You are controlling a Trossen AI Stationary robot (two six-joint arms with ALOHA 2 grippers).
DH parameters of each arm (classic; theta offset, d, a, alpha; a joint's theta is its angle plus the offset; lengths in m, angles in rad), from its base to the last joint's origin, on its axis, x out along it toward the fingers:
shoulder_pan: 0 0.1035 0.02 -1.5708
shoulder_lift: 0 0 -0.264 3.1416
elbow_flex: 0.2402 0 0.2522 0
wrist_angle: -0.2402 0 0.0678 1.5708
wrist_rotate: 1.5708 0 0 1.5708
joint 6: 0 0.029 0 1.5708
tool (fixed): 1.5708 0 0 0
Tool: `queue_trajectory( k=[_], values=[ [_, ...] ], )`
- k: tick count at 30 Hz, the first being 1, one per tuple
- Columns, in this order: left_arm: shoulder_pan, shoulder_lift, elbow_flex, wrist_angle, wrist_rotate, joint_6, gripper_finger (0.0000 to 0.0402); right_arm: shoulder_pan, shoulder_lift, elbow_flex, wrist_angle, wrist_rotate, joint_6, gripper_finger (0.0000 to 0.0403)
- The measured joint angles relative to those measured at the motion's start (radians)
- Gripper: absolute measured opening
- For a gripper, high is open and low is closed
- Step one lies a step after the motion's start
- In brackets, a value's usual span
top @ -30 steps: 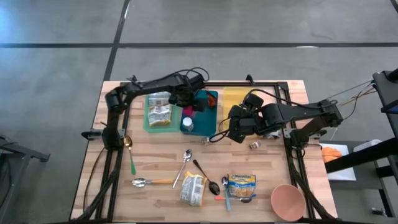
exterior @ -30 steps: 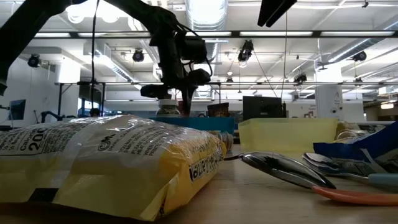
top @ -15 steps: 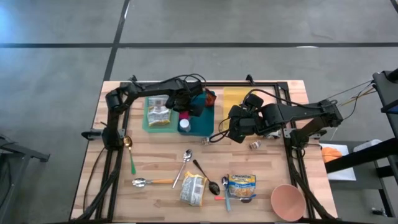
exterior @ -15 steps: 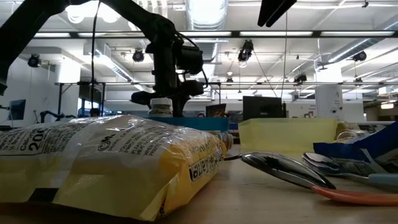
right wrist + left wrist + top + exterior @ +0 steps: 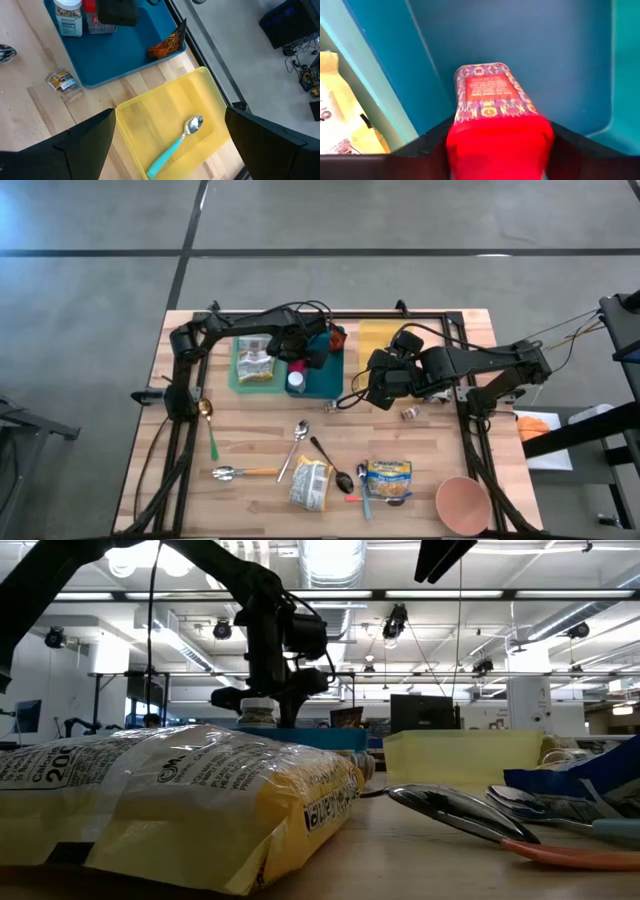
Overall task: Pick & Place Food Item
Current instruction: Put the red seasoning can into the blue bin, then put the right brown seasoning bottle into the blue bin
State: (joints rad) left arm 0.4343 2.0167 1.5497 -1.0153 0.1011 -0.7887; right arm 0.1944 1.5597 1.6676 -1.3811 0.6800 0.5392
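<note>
A spice jar (image 5: pixel 490 95) with a red lid and a purple patterned label stands in the blue tray (image 5: pixel 545 55). My left gripper (image 5: pixel 307 352) is over it, pointing down and letting go of it. Right beside it in the tray stands a white-lidded jar (image 5: pixel 67 17). The red-lidded jar (image 5: pixel 92 17) also shows in the right wrist view, under the left gripper. My right gripper (image 5: pixel 170 150) hangs open above the yellow bin (image 5: pixel 385 335), holding nothing. My left gripper has the jar's red lid (image 5: pixel 500 145) between its two fingers, one on each side. The fingers come from above, pointing down. The jar stands upright below them, its lower end (image 5: pixel 482 67) at the blue tray's floor.
A teal tray (image 5: pixel 238 360) with a yellow packet adjoins the blue one. An orange packet (image 5: pixel 167 45) lies in the blue tray's corner. A teal-handled spoon (image 5: pixel 177 137) lies in the yellow bin. A small jar (image 5: pixel 62 80), spoons, packets (image 5: pixel 312 483) and a pink bowl (image 5: pixel 463 502) sit on the table.
My left gripper has come down into the blue tray with the red-lidded jar, shifting a little toward the table's near edge. It now stands beside the white-lidded jar and has kept still for the last half second.
</note>
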Motion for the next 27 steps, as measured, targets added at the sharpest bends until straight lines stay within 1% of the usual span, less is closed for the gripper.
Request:
queue_trajectory(
  k=[3,5,7,9,13,17,20,23,25,27],
  values=[
    [0.000,0.000,0.000,0.001,0.005,0.000,0.0319,0.000,0.000,0.000,0.000,0.000,0.000,0.0374],
    [0.000,0.000,0.002,0.002,0.007,0.001,0.0354,0.000,0.000,0.000,0.000,0.000,0.000,0.0374],
    [0.000,0.000,0.004,0.004,0.008,0.008,0.0380,0.000,0.000,0.000,0.000,0.000,0.000,0.0374],
    [0.001,0.000,0.008,0.001,0.011,0.029,0.0392,0.000,0.000,0.000,0.000,0.000,0.000,0.0374],
    [0.003,-0.008,0.027,-0.010,0.015,0.075,0.0376,0.000,0.000,-0.006,0.000,-0.001,0.009,0.0374],
    [0.004,-0.052,0.042,-0.008,0.018,0.115,0.0355,0.002,0.000,-0.016,0.000,0.001,0.066,0.0374],
    [0.004,-0.102,0.042,-0.005,0.007,0.140,0.0344,0.002,0.000,-0.023,-0.008,0.002,0.162,0.0374],
    [0.004,-0.158,0.042,-0.004,0.003,0.158,0.0342,0.002,0.000,-0.029,-0.057,-0.004,0.309,0.0374],
    [0.000,-0.194,0.040,-0.007,0.003,0.166,0.0341,0.007,0.000,-0.033,-0.097,-0.029,0.384,0.0374],
    [-0.008,-0.227,0.035,-0.006,0.004,0.180,0.0341,0.016,0.000,-0.037,-0.130,-0.072,0.413,0.0374]
  ],
)
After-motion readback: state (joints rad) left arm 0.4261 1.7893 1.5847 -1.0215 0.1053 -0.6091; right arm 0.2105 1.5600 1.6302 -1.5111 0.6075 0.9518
